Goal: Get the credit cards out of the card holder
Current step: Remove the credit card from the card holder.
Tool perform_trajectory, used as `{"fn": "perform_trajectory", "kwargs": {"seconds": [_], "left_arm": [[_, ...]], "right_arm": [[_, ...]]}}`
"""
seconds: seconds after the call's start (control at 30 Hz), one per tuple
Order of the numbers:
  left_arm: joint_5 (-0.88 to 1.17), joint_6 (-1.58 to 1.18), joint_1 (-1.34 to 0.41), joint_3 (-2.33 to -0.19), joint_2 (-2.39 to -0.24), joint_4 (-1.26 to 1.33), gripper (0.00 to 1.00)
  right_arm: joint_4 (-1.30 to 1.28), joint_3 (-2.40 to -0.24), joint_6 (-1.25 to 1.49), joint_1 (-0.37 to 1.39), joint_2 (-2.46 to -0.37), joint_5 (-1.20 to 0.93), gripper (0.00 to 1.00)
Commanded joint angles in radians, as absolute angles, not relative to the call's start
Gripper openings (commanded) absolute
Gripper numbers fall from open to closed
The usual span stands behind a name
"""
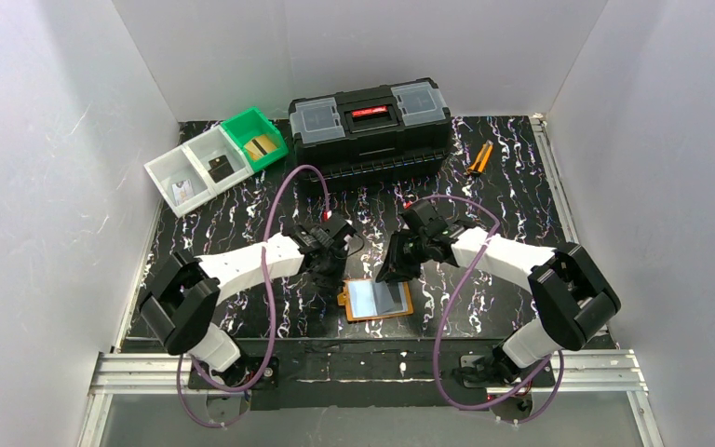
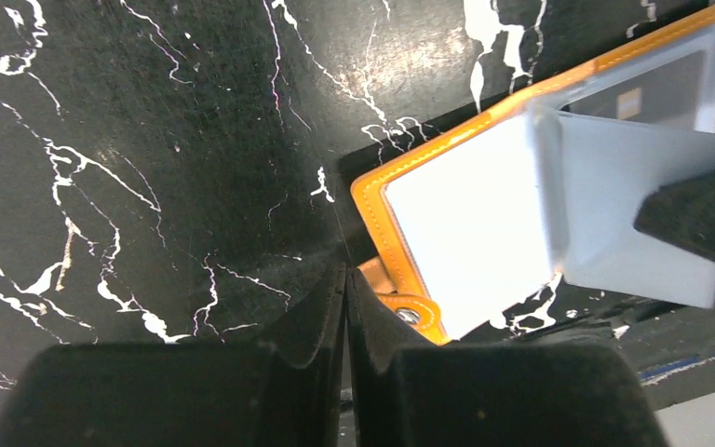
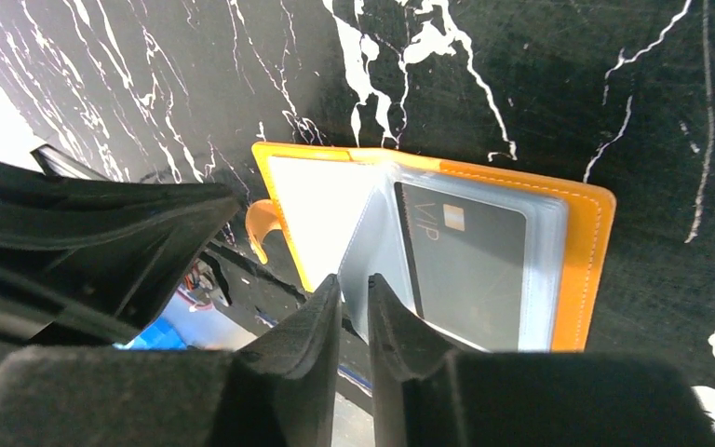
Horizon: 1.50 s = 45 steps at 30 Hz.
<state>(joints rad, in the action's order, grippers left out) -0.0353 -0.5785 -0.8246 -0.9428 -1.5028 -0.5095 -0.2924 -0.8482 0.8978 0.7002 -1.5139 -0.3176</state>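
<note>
The right gripper is nearly closed, with a clear pocket leaf pinched between its fingertips and lifted off the open card holder. The holder lies flat on the black marbled mat, directly below and just ahead of these fingertips. One dark credit card, marked VIP, is seen in the pocket under the raised leaf, just to the right of the fingertips. Whether more cards sit in the pockets cannot be told.

The left gripper is pressed fully together with nothing between its fingers. Its tips are set on the mat just beside the holder's orange snap tab; contact with the tab cannot be told. The holder spreads away to the right of these tips.

From above, the holder's long axis is seen running left to right between the two grippers, slightly tilted, with the tab pointing towards the left gripper. The card's long side is laid along the fold.

The near edge of the mat is found close behind the holder, on the arms' side. Open mat is left beyond both grippers, as far as a black toolbox, white and green bins and orange-handled pliers, all well apart.
</note>
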Motion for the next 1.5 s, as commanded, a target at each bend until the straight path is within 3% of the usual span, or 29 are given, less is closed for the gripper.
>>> {"fn": "perform_trajectory", "kwargs": {"seconds": [0.0,0.37,0.87,1.13,1.47], "left_arm": [[-0.025,-0.589,-0.822,-0.929,-1.537,-0.506,0.01],[-0.001,-0.594,-0.819,-0.940,-1.537,-0.497,0.00],[-0.043,-0.538,-0.805,-1.030,-1.308,-0.722,0.10],[0.080,-0.571,-0.805,-1.060,-1.300,-0.692,0.15],[0.282,-0.700,-0.804,-1.043,-1.439,-0.460,0.22]], "right_arm": [[-0.307,-0.892,0.918,0.726,-1.525,-0.340,0.29],[-0.276,-0.931,0.991,0.801,-1.571,-0.372,0.43],[-0.207,-0.982,1.040,0.822,-1.707,-0.403,0.65],[-0.318,-1.003,1.004,0.806,-1.587,-0.305,0.76],[-0.463,-0.888,0.967,0.730,-1.357,-0.157,0.76]]}}
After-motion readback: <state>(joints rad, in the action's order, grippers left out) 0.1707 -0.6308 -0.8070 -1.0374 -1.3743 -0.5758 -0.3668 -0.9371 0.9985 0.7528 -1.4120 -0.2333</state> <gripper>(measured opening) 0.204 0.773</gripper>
